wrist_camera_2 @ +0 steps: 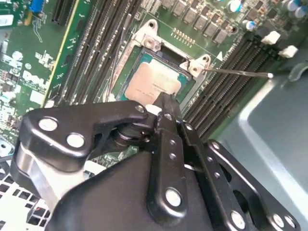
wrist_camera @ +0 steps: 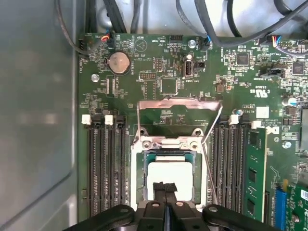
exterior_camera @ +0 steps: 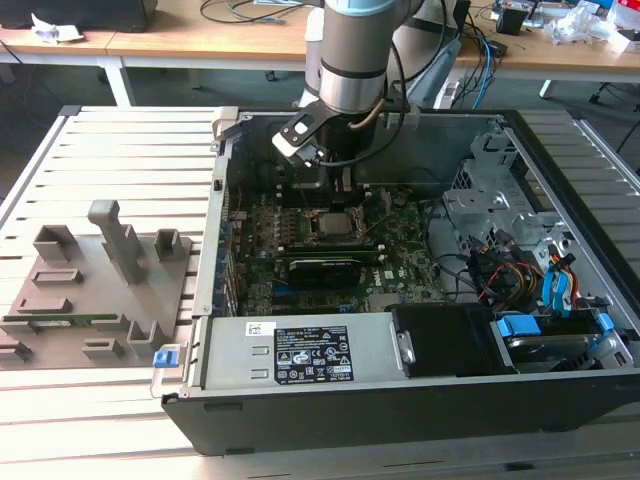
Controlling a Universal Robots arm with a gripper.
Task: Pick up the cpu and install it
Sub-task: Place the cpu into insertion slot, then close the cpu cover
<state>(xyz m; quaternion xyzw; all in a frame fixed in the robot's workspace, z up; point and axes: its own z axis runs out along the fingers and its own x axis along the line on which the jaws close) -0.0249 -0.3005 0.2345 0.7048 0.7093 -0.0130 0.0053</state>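
Our gripper (wrist_camera: 165,186), fingers pinched together, sits over the cpu (wrist_camera: 169,172) in its socket (wrist_camera: 166,143); we judge level, square seating matters most.

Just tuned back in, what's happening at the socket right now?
The arm hangs inside the open computer case, above the motherboard's socket. The cpu lies flat in the socket, whose retention plate stands open. The gripper has its fingers together, with the tips over one edge of the cpu. Whether they touch it is unclear.
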